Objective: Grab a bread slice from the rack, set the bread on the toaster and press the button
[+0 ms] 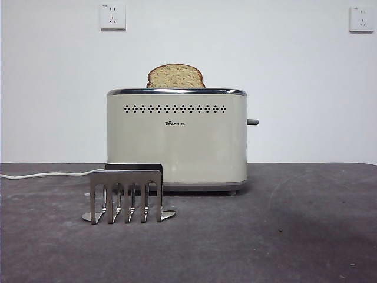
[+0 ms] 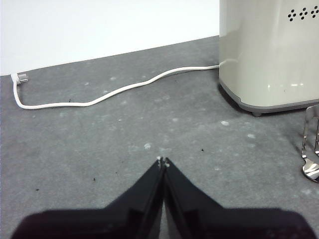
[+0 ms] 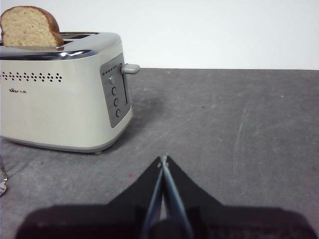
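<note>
Slice of bread (image 1: 175, 76) seated in the toaster (image 1: 177, 138) slot, dome protruding; rack (image 1: 126, 194) before the toaster stands empty. Pending step: press the button (image 3: 130, 68). Right gripper (image 3: 163, 160), fingers together, lies nearest; left gripper (image 2: 162, 161), likewise closed, waits.

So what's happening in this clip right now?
Nothing is being handled. The speckled tan slice of bread stands in the slot of the cream-beige toaster, its domed top poking out. The brushed-steel toast rack in front holds no bread. The grey lever button sits high on the toaster's side. The left gripper and right gripper wait shut, apart from everything.
</note>
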Robot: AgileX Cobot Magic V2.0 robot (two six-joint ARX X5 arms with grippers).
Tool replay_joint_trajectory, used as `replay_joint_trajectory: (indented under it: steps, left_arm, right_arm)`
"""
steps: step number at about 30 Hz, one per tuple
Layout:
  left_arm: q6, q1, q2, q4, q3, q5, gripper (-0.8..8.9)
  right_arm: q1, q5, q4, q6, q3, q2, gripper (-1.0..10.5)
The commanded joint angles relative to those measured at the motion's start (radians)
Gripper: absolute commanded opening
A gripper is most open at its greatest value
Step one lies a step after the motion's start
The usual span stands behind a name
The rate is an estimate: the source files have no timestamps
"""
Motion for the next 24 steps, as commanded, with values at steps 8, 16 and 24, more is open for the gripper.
replay_joint_trajectory:
  steps: [8,16,24]
  left_arm:
    - [-0.011,0.003,-0.002,-0.008,-0.01,-0.001,-0.03]
    - [-0.011,0.003,-0.002,-0.009,-0.01,-0.001,-0.03]
    - [-0.011,0.003,-0.002,-0.009,-0.01,-0.001,-0.03]
  right_arm:
    - [-0.002,0.002,-0.051,0.062,-0.088,-0.064,0.0]
    - [-0.002,0.003,-0.05,0.089,-0.087,-0.064,0.0]
    - [-0.002,0.002,-0.05,0.089,-0.087,-0.063,0.0]
